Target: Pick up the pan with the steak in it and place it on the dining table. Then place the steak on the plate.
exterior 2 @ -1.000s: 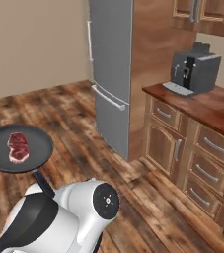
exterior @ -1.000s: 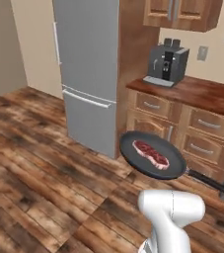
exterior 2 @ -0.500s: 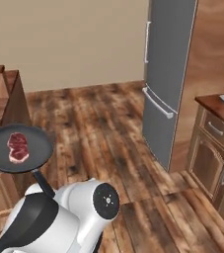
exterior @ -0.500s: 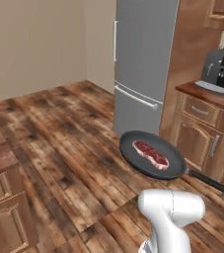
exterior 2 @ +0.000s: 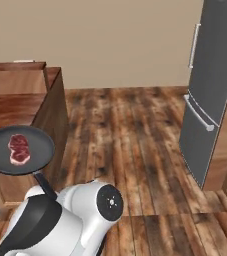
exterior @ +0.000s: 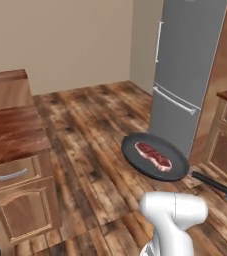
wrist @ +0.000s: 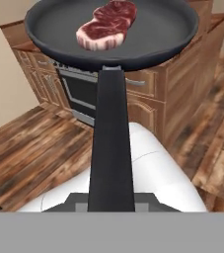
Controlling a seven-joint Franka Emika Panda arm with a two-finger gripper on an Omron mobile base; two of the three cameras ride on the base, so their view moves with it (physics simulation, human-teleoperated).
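Swinging round with the base, both base views now look past the fridge [exterior: 187, 75] to a bare beige wall and a wooden counter [exterior: 12, 145] with drawers on the left; the coffee machine has gone from sight. Against the robot itself, the pan [exterior: 155, 156] has not shifted: it hangs in the air over the floor, level, carried by its handle [wrist: 111, 143].

The steak [exterior: 153, 155] lies flat in the pan, a little off centre, and looks settled.

From the hand view the handle runs straight away from the hand along the gripper's line, with the pan bowl at its far end. The fingertips are hidden under the handle, so I cannot tell the gripper's state directly; since the pan is held aloft by the handle, I judge it clamped there.

The pan's long axis points forward and to the robot's left, toward the counter. No table or plate can be made out yet, so the carry is likely mid-way, with more driving to come before any set-down. A level hold matters most, lest the steak slide.
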